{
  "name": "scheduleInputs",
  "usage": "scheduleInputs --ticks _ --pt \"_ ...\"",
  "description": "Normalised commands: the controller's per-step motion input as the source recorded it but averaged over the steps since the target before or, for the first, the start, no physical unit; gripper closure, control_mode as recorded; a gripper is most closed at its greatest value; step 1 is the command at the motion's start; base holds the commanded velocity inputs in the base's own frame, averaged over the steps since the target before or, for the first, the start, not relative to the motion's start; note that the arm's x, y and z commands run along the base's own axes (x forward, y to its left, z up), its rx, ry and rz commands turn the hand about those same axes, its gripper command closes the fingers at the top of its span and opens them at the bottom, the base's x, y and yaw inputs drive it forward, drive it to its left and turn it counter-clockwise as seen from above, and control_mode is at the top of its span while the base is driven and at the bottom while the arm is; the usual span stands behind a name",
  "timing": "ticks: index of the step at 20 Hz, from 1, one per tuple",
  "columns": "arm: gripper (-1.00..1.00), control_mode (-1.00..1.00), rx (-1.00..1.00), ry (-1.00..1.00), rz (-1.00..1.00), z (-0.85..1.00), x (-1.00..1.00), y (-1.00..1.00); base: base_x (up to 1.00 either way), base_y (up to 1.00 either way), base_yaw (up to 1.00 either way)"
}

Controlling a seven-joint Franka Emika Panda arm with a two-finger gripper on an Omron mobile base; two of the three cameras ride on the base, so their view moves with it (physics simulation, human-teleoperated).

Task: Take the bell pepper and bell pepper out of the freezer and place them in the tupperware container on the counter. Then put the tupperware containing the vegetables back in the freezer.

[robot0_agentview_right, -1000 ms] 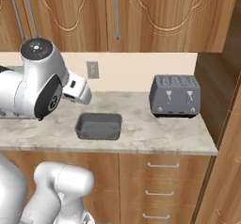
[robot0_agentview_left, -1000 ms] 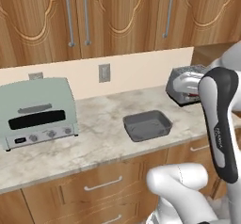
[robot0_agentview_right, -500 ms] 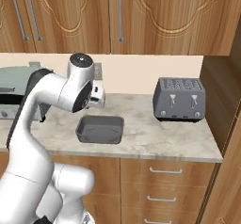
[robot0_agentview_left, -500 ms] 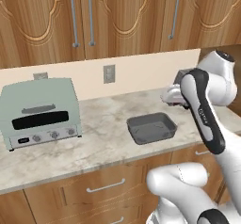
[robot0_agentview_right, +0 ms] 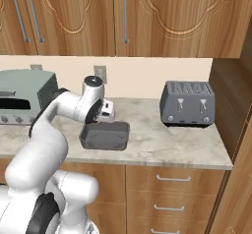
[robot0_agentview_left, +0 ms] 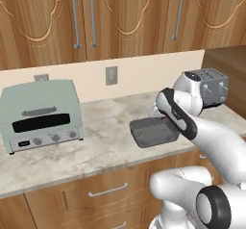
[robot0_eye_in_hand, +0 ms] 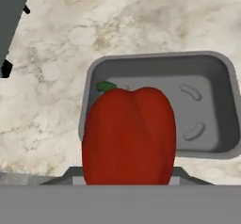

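End effector (robot0_agentview_right: 106,113) clamps bell pepper (robot0_eye_in_hand: 129,136), held above empty tupperware container (robot0_eye_in_hand: 214,106) on surface (robot0_eye_in_hand: 117,25), likely for release.

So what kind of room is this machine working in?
A kitchen, a rendered one by the look of it: a marbled counter under wooden cabinets, with a grey toaster and a pale green toaster oven on it.

red bell pepper (robot0_eye_in_hand: 129,136) showing green stem, dark grey tupperware container (robot0_eye_in_hand: 221,119) looking opaque, table (robot0_agentview_left: 96,146) showing beige marbling, pale green toaster oven (robot0_agentview_left: 41,112), grey toaster (robot0_agentview_right: 188,103), cabinets (robot0_agentview_right: 162,16) showing brown wood grain
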Motion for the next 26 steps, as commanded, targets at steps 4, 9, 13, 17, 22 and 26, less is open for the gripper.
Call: scheduleInputs --ticks 4,9,13,17,22,26 --pt "1.0 -1.0 -0.03 0.04 0.0 -0.78 0.64 0.07 0.0 0.0 0.0" --pt "1.0 -1.0 -0.03 0.03 0.0 -0.7 0.47 0.18 0.0 0.0 0.0" --pt "1.0 -1.0 -0.02 0.0 0.0 -0.52 0.49 0.13 0.0 0.0 0.0" --pt "1.0 -1.0 0.0 0.02 0.0 -0.48 0.33 0.01 0.0 0.0 0.0" --pt "1.0 -1.0 0.0 0.04 0.0 -0.44 0.17 0.0 0.0 0.0 0.0" --pt "1.0 -1.0 0.0 0.05 0.0 -0.35 0.31 0.0 0.0 0.0 0.0"
